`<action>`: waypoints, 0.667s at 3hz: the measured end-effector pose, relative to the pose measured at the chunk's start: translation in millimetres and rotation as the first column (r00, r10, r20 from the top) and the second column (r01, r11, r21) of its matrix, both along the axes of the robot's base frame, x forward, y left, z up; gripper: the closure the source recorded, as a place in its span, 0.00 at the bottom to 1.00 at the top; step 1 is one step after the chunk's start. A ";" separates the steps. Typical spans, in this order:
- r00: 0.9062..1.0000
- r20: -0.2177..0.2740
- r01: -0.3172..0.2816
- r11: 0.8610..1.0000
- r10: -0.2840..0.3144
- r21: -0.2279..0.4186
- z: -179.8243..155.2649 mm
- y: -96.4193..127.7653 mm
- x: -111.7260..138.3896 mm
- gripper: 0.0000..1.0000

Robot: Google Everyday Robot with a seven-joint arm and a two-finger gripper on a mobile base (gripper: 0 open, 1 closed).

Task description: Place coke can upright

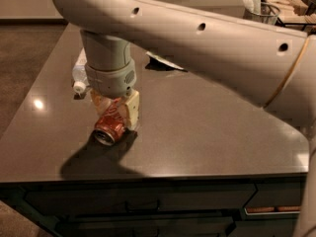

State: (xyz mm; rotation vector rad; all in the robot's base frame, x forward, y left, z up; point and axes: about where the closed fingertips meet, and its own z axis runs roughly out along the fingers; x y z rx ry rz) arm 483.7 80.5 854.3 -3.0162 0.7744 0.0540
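Observation:
The coke can (110,126) is red-orange with white script. It lies tilted on the dark table (207,127) near the front left, its silver top facing the front edge. My gripper (116,113) comes straight down from the grey wrist over the can. Its pale fingers (132,110) are closing around the can's upper body, but it is not yet shut on the can. The can's low end is at the table surface, above its own shadow.
A clear water bottle with a white cap (79,78) lies just behind the wrist at the table's left. A flat packet (165,63) lies at the back, half hidden by my arm. A wire basket (259,11) stands far right. Drawers run under the front edge.

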 end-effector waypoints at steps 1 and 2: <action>0.999 -0.031 -0.011 1.000 0.012 0.009 2.2 -3.1 -6.4 0.64; 0.995 -0.077 0.062 0.996 -0.057 0.057 17.3 -5.4 -2.0 0.88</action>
